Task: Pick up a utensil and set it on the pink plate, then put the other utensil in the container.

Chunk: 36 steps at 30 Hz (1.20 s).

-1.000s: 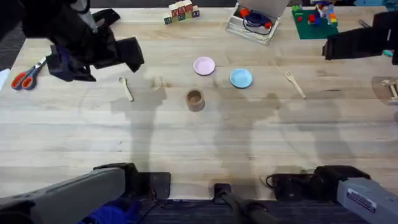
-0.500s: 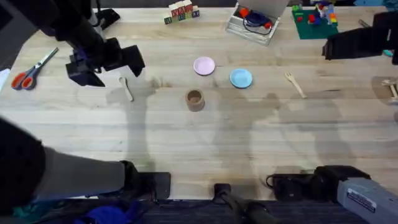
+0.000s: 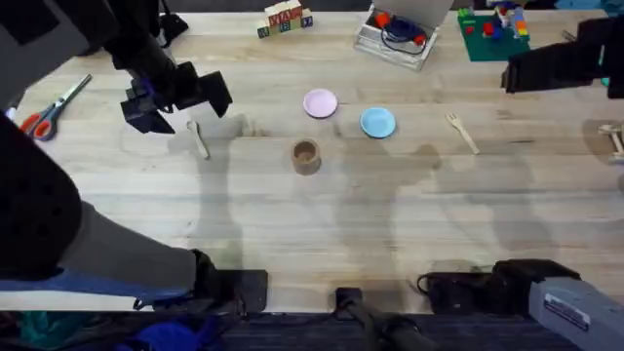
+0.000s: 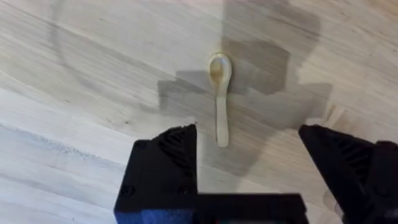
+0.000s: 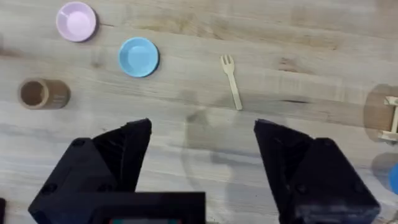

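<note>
The spoon (image 3: 198, 138) lies flat on the table at the left, bowl end away from me; in the left wrist view the spoon (image 4: 219, 93) sits just ahead of the gap between the black fingers (image 4: 168, 162). My left gripper (image 3: 180, 102) hovers open above and slightly behind it. The pink plate (image 3: 320, 103) is bare at centre back. In front of it stands the brown container (image 3: 306, 156). The fork (image 3: 462, 132) lies to the right of the plates. My right gripper (image 3: 546, 68) hangs open high at the far right; its wrist view takes in the fork (image 5: 231, 81), pink plate (image 5: 76, 20) and container (image 5: 43, 93).
A light blue plate (image 3: 378, 122) sits beside the pink one. Scissors (image 3: 49, 109) lie at the far left. Along the back edge are letter blocks (image 3: 285, 18), a clear box (image 3: 395, 34) and a green brick set (image 3: 492, 24). A wooden piece (image 3: 612, 136) lies at the right edge.
My left arm has come down and a little to the right, bringing its open gripper over the spoon. The right arm and all objects stay put.
</note>
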Each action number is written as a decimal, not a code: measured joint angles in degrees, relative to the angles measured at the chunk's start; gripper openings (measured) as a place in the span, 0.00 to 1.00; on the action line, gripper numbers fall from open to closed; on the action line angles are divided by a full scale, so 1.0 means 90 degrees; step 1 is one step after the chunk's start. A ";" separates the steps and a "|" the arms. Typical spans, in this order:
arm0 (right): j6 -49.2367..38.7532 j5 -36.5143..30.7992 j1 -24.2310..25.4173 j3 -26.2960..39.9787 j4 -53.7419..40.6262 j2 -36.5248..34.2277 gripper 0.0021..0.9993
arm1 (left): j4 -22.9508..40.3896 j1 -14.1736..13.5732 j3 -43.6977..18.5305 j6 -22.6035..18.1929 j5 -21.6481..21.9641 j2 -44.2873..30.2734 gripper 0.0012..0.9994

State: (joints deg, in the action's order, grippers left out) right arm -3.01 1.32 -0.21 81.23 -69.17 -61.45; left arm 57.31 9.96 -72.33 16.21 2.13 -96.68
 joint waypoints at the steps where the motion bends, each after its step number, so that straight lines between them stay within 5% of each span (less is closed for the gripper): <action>1: 0.0000 0.0000 0.0000 0.0000 0.0000 0.0000 1.00 | -0.0023 0.0000 0.0048 0.0029 0.0000 0.0000 0.99; 10: 0.0000 0.0000 0.0000 0.0000 0.0000 0.0000 1.00 | -0.0503 0.0000 0.0729 0.0163 -0.0003 -0.0002 0.99; 36: 0.0000 0.0000 0.0000 0.0000 0.0002 -0.0002 1.00 | -0.1020 0.0189 0.0750 0.0394 -0.0097 -0.0478 0.99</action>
State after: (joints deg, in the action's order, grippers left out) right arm -3.01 1.32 -0.21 81.23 -69.15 -61.47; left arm 48.12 11.66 -65.58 19.75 1.26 -100.99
